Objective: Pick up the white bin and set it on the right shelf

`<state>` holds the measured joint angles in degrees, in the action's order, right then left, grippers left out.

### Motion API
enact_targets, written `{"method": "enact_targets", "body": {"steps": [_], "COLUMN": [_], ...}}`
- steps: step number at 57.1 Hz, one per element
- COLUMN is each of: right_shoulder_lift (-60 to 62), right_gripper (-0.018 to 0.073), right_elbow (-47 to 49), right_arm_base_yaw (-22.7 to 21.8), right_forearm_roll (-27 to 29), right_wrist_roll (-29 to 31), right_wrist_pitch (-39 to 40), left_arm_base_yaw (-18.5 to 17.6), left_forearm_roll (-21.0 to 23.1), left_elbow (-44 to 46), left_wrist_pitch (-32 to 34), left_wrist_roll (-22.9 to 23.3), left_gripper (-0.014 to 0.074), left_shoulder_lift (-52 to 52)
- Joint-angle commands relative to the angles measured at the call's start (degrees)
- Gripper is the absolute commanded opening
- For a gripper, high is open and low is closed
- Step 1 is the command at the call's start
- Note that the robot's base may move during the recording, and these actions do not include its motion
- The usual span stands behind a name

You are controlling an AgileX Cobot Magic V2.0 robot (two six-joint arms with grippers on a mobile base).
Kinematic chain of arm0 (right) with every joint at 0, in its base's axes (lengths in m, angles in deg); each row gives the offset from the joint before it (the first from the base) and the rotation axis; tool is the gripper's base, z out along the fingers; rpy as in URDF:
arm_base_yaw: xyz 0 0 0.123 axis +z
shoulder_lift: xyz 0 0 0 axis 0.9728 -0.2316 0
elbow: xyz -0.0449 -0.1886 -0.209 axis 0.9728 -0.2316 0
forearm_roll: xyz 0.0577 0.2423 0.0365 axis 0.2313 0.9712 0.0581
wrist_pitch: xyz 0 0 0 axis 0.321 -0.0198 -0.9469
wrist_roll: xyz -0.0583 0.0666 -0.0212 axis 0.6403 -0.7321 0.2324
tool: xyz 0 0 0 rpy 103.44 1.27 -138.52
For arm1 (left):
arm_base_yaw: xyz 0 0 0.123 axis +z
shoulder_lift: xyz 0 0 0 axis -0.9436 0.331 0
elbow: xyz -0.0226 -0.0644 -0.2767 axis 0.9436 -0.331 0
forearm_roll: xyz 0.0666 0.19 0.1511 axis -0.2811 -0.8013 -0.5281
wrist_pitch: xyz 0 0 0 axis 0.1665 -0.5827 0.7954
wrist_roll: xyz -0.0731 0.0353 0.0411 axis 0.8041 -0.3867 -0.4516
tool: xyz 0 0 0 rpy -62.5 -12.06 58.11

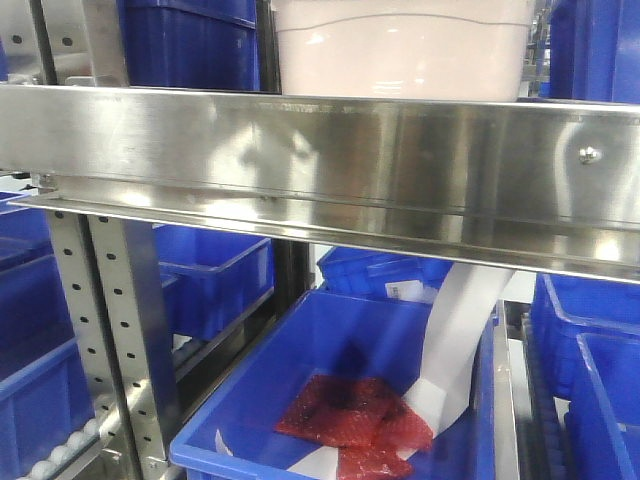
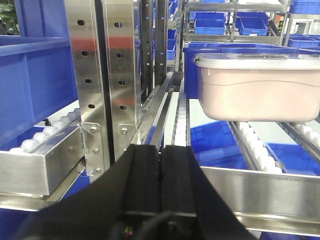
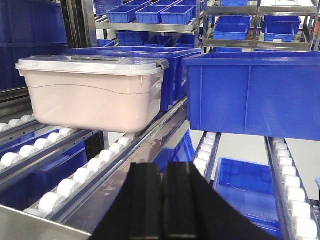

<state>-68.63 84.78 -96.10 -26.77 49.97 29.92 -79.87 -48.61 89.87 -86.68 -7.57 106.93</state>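
Surroundings: steel racking all around you, rows of blue bins [image 3: 252, 95] on roller lanes, more blue bins stacked deep in the background.
Shelf: you face a steel shelf [image 1: 330, 160] with a shiny front rail and perforated posts; its white rollers [image 3: 60, 187] run back from the rail.
White bin: the white bin [image 3: 92, 95] sits up on the roller lane of that shelf, lid on, level, just beside a blue bin on the neighbouring lane. The front camera shows its lower body [image 1: 400, 50] above the rail.
Left pincer: the left pincer [image 2: 161, 170] has its black fingers pressed together, holding nothing, well apart from the white bin.
Right pincer: the right pincer [image 3: 164, 200] is likewise closed and empty, short of the rail, with the white bin ahead and to its left.
Step in hand: judging by this, either the bin is already placed or you are about to grasp it; you cannot tell which shelf this is.
Next move: if grasping, spread both pincers, reach past the rail, and take the bin from both sides under the lid rim.
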Motion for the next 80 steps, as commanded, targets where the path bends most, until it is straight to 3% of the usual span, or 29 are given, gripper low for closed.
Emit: {"method": "enact_targets", "body": {"steps": [1,24,34,39,45,55,59,73,80], "right_shoulder_lift": [-0.5,-0.5,-0.5,-0.5,-0.5,-0.5,-0.5,-0.5,-0.5], "right_gripper": [0.0078,0.0078,0.0078,0.0078,0.0078,0.0078,0.0078,0.0078,0.0078], "right_elbow": [1.8,1.8,1.8,1.8,1.8,1.8,1.8,1.8,1.8], "right_arm_base_yaw": [-0.3,-0.3,-0.3,-0.3,-0.3,-0.3,-0.3,-0.3,-0.3], "right_forearm_roll": [1.9,1.9,1.9,1.9,1.9,1.9,1.9,1.9,1.9], "right_wrist_roll": [-0.1,-0.1,-0.1,-0.1,-0.1,-0.1,-0.1,-0.1,-0.1], "right_wrist_pitch": [4.1,4.1,4.0,4.0,4.0,3.9,3.9,3.9,3.9], "left_arm_base_yaw": [-0.5,-0.3,2.3,3.6,4.1,4.1,4.1,4.1,4.1], "left_forearm_roll": [1.1,0.9,-3.5,-5.4,-8.3,-8.5,-9.0,-9.5,-9.5], "left_elbow": [1.6,-0.5,-9.6,-16.3,-24.4,-34.7,-34.8,-34.9,-34.9], "left_wrist_pitch": [5.3,4.6,4.0,5.0,8.4,18.2,16.2,18.3,19.7], "left_wrist_roll": [-0.4,-0.4,0.5,5.0,7.6,7.7,7.7,7.9,11.9], "left_gripper": [-0.0117,-0.0117,-0.0117,-0.0117,-0.0117,-0.0117,-0.0117,-0.0117,-0.0117], "left_shoulder_lift": [0.2,-1.8,-11.2,-17.1,-22.8,-24.2,-24.2,-24.2,-24.2]}}
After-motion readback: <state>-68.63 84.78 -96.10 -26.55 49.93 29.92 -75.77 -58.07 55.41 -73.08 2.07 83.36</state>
